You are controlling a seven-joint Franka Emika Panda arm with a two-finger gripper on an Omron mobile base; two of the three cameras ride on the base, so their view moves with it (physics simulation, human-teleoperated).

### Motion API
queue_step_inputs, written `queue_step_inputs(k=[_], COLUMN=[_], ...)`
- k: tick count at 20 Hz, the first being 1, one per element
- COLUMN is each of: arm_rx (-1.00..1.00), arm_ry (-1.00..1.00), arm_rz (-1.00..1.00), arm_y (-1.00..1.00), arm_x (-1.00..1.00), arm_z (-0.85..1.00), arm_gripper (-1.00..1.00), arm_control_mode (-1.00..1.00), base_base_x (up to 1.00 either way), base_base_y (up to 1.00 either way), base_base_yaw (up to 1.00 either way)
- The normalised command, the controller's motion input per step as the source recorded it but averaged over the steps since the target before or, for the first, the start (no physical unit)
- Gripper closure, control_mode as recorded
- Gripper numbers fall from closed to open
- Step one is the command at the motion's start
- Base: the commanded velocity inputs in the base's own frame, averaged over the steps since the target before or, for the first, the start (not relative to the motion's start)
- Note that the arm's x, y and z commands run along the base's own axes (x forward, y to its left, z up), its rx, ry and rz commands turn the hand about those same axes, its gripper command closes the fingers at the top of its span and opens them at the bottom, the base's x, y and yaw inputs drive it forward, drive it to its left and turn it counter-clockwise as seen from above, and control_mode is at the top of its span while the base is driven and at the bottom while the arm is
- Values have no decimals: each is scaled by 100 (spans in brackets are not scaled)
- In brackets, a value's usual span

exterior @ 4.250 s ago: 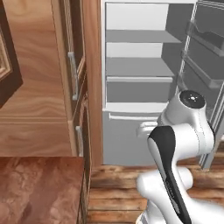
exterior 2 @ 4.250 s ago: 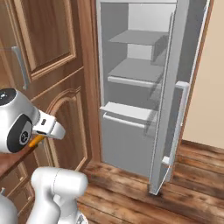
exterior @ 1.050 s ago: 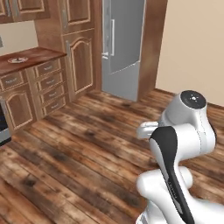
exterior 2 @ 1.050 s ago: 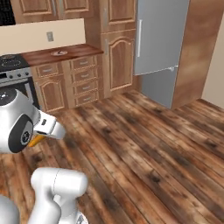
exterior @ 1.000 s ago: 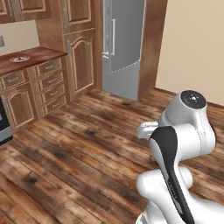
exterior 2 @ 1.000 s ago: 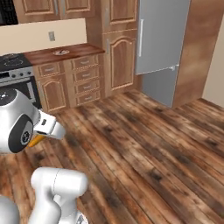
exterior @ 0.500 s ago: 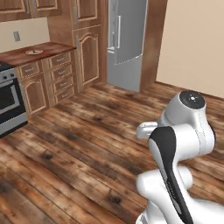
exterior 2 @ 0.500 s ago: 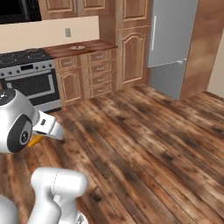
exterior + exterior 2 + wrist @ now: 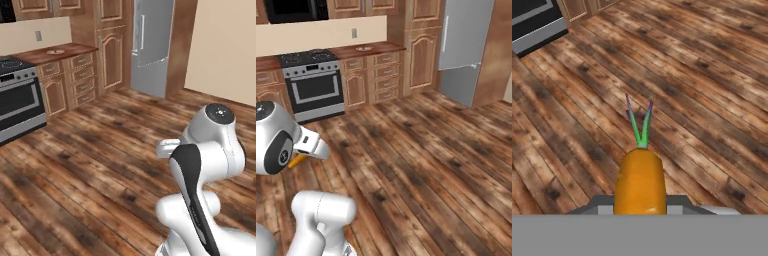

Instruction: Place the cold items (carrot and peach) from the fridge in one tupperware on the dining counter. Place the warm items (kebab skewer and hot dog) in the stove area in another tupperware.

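Observation:
An orange carrot (image 9: 640, 180) with green stalks sticks out ahead of my gripper (image 9: 640, 206), which is shut on its thick end. In the right base view an orange tip of the carrot (image 9: 297, 160) shows under the white hand, held above the wooden floor. The grey fridge (image 9: 152, 45) stands with its upper door open at the far end of the room, and shows as well in the right base view as the fridge (image 9: 463, 50). The stove (image 9: 313, 85) sits against the back wall. The peach, kebab skewer, hot dog and tupperware are out of view.
Wooden cabinets and a counter (image 9: 371, 50) with a small dish run between stove and fridge. A wide plank floor (image 9: 100, 165) lies open all around me. A beige wall (image 9: 225, 45) stands to the right of the fridge.
The base has driven away from the fridge and turned, so the whole picture shifted: the fridge is now far off and the stove has come into view. The carrot stays in my grip.

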Motion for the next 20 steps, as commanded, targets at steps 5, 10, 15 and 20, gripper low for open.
queue_step_inputs(k=[5, 10, 15, 20], arm_rx=[0, 0, 0, 0], arm_ry=[0, 0, 0, 0], arm_rz=[0, 0, 0, 0], arm_y=[0, 0, 0, 0], arm_x=[0, 0, 0, 0], arm_z=[0, 0, 0, 0], arm_gripper=[100, 100, 100, 100], arm_control_mode=[100, 100, 100, 100], base_base_x=[-100, -96, -96, -100], base_base_y=[13, 67, 49, 6], base_base_yaw=[16, 4, 0, 7])
